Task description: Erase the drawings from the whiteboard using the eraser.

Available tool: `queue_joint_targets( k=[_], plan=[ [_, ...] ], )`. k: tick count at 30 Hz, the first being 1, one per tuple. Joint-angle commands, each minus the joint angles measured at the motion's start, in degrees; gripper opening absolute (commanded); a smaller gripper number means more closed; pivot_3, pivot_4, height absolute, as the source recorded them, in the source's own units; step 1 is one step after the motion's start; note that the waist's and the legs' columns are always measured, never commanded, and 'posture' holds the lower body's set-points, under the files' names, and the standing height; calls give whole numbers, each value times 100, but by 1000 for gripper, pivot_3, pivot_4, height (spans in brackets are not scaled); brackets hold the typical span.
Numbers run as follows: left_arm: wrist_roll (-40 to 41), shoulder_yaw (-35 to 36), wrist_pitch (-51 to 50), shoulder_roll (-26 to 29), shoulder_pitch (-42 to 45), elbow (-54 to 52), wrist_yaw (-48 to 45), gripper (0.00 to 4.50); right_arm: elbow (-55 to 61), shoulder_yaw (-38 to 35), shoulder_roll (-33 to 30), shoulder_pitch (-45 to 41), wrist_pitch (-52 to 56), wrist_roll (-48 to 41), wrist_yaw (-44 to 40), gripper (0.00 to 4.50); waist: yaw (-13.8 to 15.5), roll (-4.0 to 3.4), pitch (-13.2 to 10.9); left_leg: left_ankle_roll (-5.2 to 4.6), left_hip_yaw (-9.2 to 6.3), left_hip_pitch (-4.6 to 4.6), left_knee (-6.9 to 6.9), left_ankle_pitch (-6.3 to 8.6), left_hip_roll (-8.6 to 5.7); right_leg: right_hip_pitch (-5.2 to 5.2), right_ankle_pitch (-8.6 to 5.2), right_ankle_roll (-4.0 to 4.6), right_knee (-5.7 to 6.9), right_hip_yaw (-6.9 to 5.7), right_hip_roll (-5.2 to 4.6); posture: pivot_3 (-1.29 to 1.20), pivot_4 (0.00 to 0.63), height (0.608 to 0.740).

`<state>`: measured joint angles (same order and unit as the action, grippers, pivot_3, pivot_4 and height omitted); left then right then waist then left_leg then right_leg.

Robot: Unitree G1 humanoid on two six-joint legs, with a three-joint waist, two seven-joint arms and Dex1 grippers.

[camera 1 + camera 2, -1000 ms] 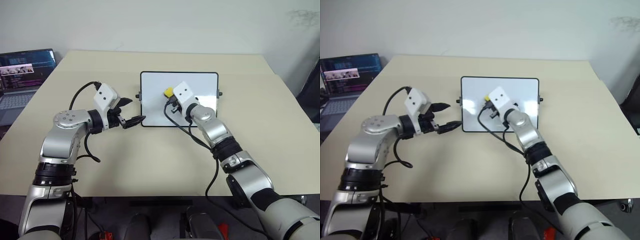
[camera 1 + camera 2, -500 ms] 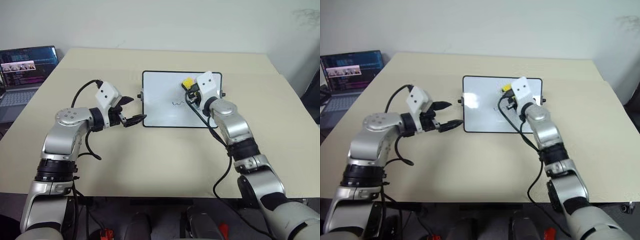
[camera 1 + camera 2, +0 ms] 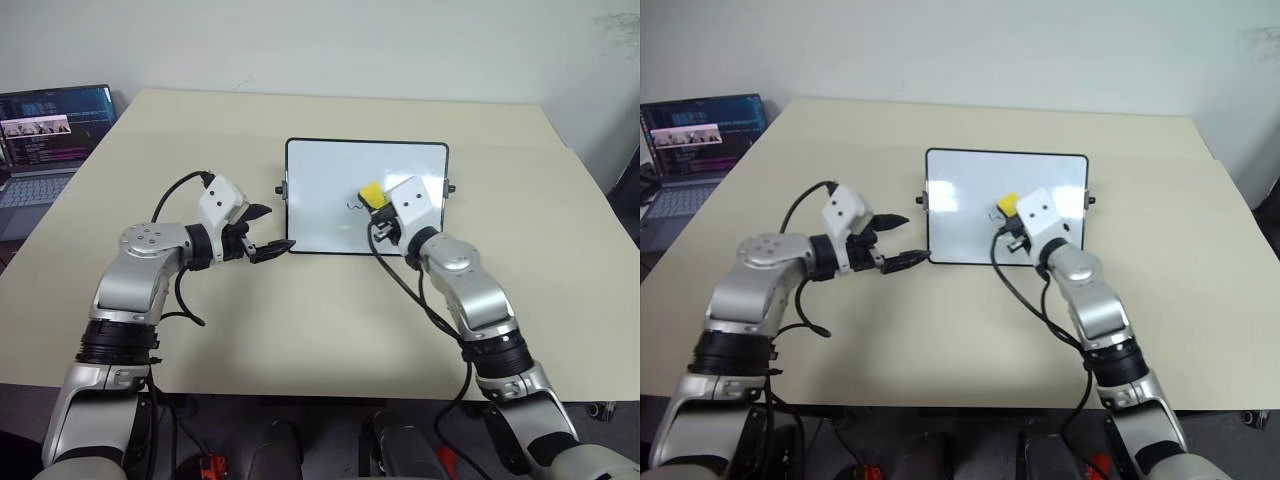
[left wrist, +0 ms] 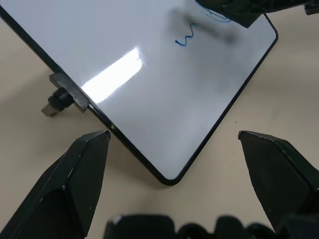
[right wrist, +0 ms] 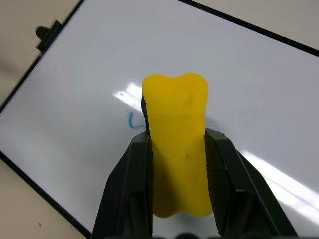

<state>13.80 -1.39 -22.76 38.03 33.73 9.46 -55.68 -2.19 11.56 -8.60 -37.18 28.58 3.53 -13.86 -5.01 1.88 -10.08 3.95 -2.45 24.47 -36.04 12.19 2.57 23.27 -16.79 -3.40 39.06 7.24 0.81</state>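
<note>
Eraser (image 5: pixel 177 159) clamped in right fingers (image 5: pixel 135 179), drawn back over board (image 3: pixel 320 170) centre; one squiggle (image 4: pixel 185 36) left beside it. Left fingers (image 4: pixel 79 174) spread wide at board corner.

A beige worktop (image 3: pixel 300 320) with a seam across its far part stands against a plain pale wall (image 3: pixel 330 45). At its far left edge sits an open laptop (image 3: pixel 45 135), screen lit with dark windows and coloured text

yellow eraser (image 5: pixel 177 149), white whiteboard (image 3: pixel 330 175), blue drawings (image 4: pixel 185 36)
</note>
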Motion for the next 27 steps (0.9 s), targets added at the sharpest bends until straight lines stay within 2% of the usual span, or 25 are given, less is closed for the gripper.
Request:
queue_joint_targets(
  k=[1,13,20,27],
  plan=[
    [-54,-27,200,-51,117,-48,20,4500,-371,-44,75,-374,-398,184,227,1087,9,0,0,0,-1,0,0,0,0,0,0,0,-1,-1,-1,0,150,740],
    [-30,-10,169,-9,133,-102,-33,4500,-1643,-162,293,-488,-670,306,611,1087,-3,1,2,1,-22,0,-4,-1,-1,-9,0,1,4,-14,-1,0,150,740],
    [-33,-4,176,17,169,-84,-62,4500,-1986,256,514,-308,-841,482,375,1087,-21,3,8,1,-27,-23,-5,-1,-1,-33,0,2,10,-17,1,0,150,740],
    [-34,-15,175,-6,226,-41,-60,4500,-2006,842,712,-62,-923,669,-116,1087,-83,3,7,1,-32,-98,0,0,1,-108,-5,4,1,-19,5,0,150,740]
  ],
)
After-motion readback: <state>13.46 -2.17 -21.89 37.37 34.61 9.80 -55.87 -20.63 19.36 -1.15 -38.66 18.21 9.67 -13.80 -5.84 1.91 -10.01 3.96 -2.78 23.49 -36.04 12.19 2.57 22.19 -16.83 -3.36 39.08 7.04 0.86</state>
